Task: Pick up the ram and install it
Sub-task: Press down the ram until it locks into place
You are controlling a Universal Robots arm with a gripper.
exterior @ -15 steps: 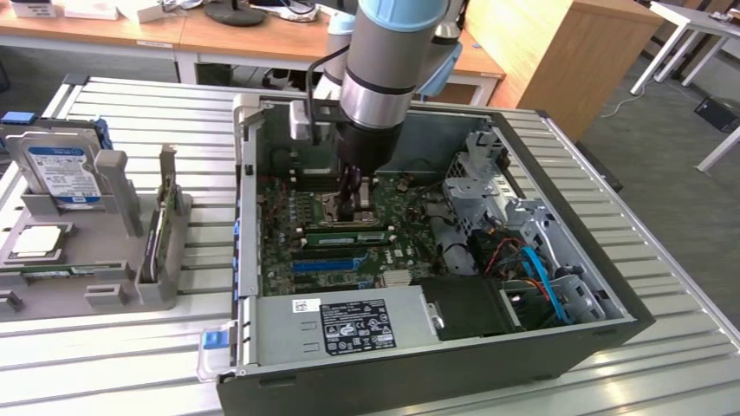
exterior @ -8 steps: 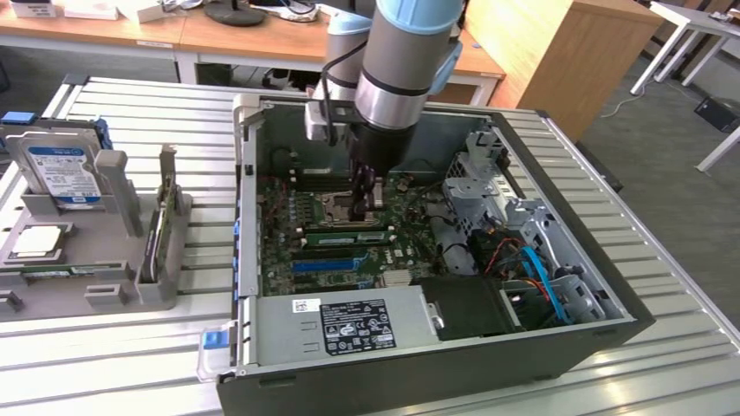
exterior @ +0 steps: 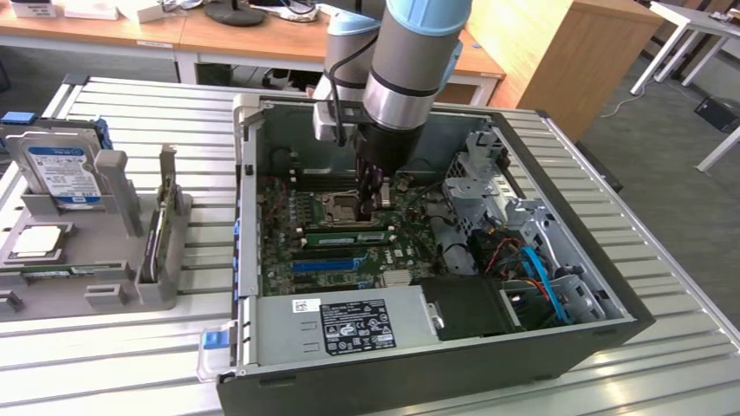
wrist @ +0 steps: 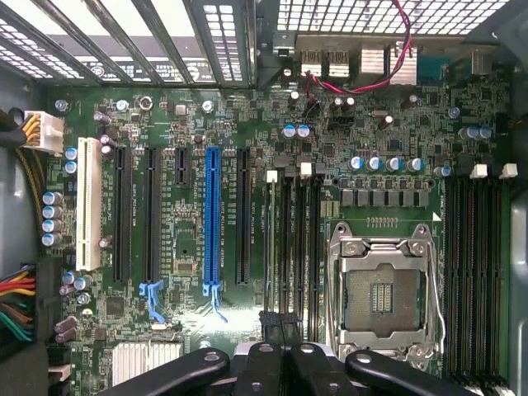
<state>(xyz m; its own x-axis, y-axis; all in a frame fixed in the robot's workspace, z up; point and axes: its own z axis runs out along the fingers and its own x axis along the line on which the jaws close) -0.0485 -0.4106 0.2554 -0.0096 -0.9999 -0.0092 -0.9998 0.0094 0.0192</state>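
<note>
The ram [exterior: 345,236], a thin green stick with a white label strip, stands on edge in a motherboard slot beside the CPU socket [exterior: 343,206]. In the wrist view the ram [wrist: 269,247] shows edge-on as a thin line among the black memory slots. My gripper [exterior: 370,215] reaches down into the open computer case [exterior: 249,217], its tips just above the ram's top edge near one end. From the wrist, the gripper [wrist: 279,320] is shut, fingertips pressed together over that slot. I see nothing between them.
The CPU socket [wrist: 384,297] lies empty beside the slots, and a long blue slot [wrist: 213,214] runs on their other side. A power supply [exterior: 347,325] fills the case's near end. At the exterior view's left, a grey fixture [exterior: 104,260] holds a blue-labelled hard drive [exterior: 64,173].
</note>
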